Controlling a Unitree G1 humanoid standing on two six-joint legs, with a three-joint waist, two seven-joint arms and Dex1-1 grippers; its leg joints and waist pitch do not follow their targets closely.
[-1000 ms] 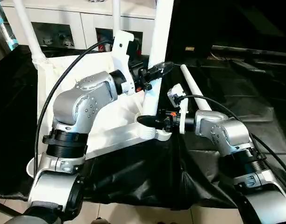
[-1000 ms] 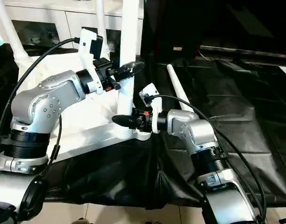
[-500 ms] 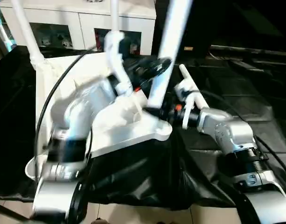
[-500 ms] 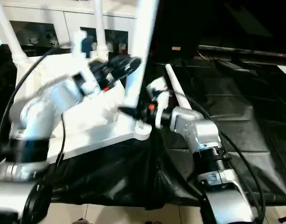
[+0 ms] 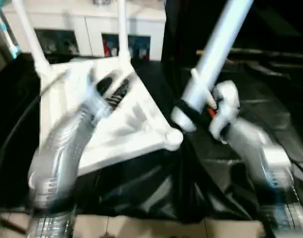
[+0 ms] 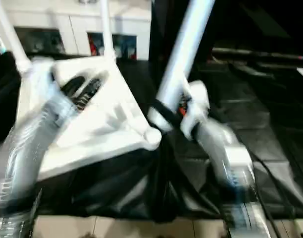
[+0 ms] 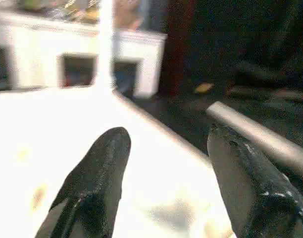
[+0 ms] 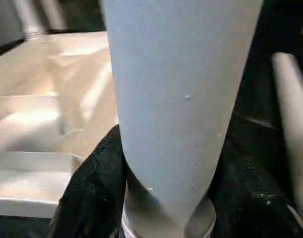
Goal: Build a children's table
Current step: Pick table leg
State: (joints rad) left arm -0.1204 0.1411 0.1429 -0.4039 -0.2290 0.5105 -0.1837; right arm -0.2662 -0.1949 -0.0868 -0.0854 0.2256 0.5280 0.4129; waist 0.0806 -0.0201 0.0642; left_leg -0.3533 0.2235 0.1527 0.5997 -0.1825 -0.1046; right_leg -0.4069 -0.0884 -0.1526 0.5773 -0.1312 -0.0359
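Right wrist view: the right gripper is clamped round a leg, tilted above the tabletop corner socket just beside it; the left gripper is held open, empty

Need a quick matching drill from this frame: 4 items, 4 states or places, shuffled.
Items:
1. left gripper
2. right gripper
3. loose leg
4. tabletop

States:
A. lying on the black sheet
B. upside down, two legs standing at its far corners
C. open, holding nothing
D. shut on a tilted leg

Pairs: 1-C, 2-D, 3-A, 4-B
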